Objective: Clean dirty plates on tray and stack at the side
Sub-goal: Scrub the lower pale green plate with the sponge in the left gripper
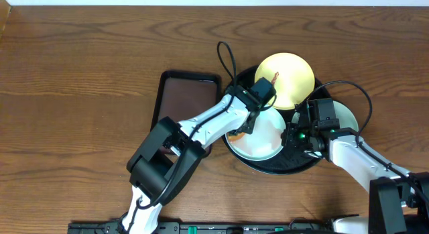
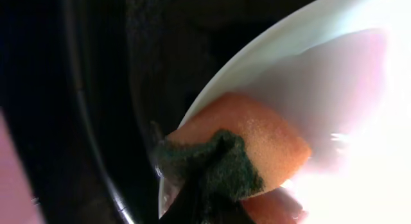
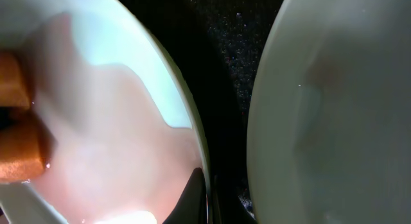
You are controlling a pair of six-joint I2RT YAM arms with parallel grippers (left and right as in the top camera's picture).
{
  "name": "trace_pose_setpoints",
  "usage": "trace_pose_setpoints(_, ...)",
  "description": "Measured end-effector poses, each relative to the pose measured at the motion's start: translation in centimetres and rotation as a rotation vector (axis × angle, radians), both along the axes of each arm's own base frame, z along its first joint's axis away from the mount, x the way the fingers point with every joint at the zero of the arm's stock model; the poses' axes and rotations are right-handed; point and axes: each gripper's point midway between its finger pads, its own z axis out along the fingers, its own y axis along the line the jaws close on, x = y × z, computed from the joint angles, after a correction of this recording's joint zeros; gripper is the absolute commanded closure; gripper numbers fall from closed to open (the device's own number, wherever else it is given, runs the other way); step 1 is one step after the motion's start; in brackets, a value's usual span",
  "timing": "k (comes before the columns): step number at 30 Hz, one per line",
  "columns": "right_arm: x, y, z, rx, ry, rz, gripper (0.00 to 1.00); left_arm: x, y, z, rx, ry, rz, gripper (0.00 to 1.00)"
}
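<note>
Clamped tight, the left gripper point(image 1: 244, 125) holds a sponge point(image 2: 257, 147) down on the middle plate point(image 1: 261, 141). The right gripper point(image 3: 202, 198) is pinched shut on that same plate's rim, on the side away from the sponge.

Everything sits on a brown wooden table point(image 1: 80, 93). The round black tray point(image 1: 281, 169) lies right of centre, with all three plates on it. Beside it on the left is a smaller brown tray point(image 1: 184, 96), partly under the left arm.

The yellow plate point(image 1: 288, 76) is at the far side of the black tray and has a small red-brown mark near its centre. The middle plate is at the near left, pale, with a pinkish wet film across it in both wrist views. The right plate point(image 3: 334, 121) lies just beside it, a strip of bare black tray between the two rims, and shows a faint smear. From overhead it is half hidden behind the right gripper.

The sponge is orange with a dark green scouring face point(image 2: 221, 166) and rests near the middle plate's left edge.
</note>
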Motion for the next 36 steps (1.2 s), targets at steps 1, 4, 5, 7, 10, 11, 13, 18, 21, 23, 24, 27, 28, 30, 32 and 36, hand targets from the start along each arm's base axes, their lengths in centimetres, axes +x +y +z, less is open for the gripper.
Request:
trace_pose_setpoints(1, -0.1, 0.2, 0.0, 0.004, 0.001, 0.005, 0.99, -0.1, 0.3, 0.1, 0.021, -0.001, -0.007, 0.93)
trace_pose_setpoints(4, -0.4, 0.8, 0.0, 0.023, 0.012, 0.024, 0.99, -0.4, 1.2, 0.3, 0.077, 0.011, -0.02, 0.93)
trace_pose_setpoints(5, -0.4, 0.9, 0.0, 0.024, 0.012, 0.026, 0.99, -0.4, 1.3, 0.4, 0.088, 0.016, -0.021, 0.93)
trace_pose_setpoints(7, -0.5, 0.9, 0.0, 0.027, 0.014, 0.027, 0.99, -0.3, 1.4, 0.9, 0.11, 0.022, -0.022, 0.92)
trace_pose_setpoints(10, -0.5, 0.9, -0.1, 0.027, 0.018, 0.025, 0.99, 0.5, 1.1, 1.5, 0.103, 0.006, -0.019, 0.93)
trace_pose_setpoints(11, -0.5, 0.9, -0.1, 0.027, 0.02, 0.023, 0.99, 0.7, 0.9, 1.5, 0.087, 0.007, -0.014, 0.93)
trace_pose_setpoints(13, -0.5, 0.9, 0.0, 0.026, 0.021, 0.022, 0.99, 1.2, 0.1, 1.3, 0.026, 0.009, -0.003, 0.93)
trace_pose_setpoints(18, -0.5, 0.8, -0.1, 0.022, 0.022, 0.018, 0.99, 1.8, -2.5, 0.5, -0.141, 0.042, 0.014, 0.92)
trace_pose_setpoints(21, -0.5, 0.5, -0.1, 0.012, 0.023, 0.012, 0.99, 1.6, -4.2, 0.0, -0.243, 0.093, 0.025, 0.93)
trace_pose_setpoints(23, -0.5, 0.4, -0.1, 0.008, 0.022, 0.009, 0.99, 1.3, -5.4, 0.0, -0.315, 0.132, 0.027, 0.92)
trace_pose_setpoints(24, -0.5, 0.4, -0.1, 0.007, 0.021, 0.008, 0.99, 1.1, -5.9, 0.0, -0.342, 0.151, 0.027, 0.93)
trace_pose_setpoints(27, -0.5, 0.2, -0.1, -0.001, 0.019, 0.005, 0.99, 0.1, -7.3, 0.1, -0.406, 0.206, 0.021, 0.93)
trace_pose_setpoints(28, -0.4, 0.2, -0.1, -0.005, 0.018, 0.004, 0.99, -0.6, -8.0, 0.1, -0.431, 0.234, 0.01, 0.92)
trace_pose_setpoints(30, -0.4, 0.1, -0.1, -0.008, 0.017, 0.003, 0.99, -1.7, -9.0, 0.1, -0.459, 0.273, -0.009, 0.92)
trace_pose_setpoints(32, -0.4, 0.1, -0.1, -0.008, 0.017, 0.003, 0.99, -2.8, -9.6, 0.1, -0.47, 0.312, -0.02, 0.93)
trace_pose_setpoints(36, -0.4, 0.1, -0.1, -0.008, 0.017, 0.003, 0.99, -4.7, -9.2, 0.1, -0.444, 0.392, 0.001, 0.93)
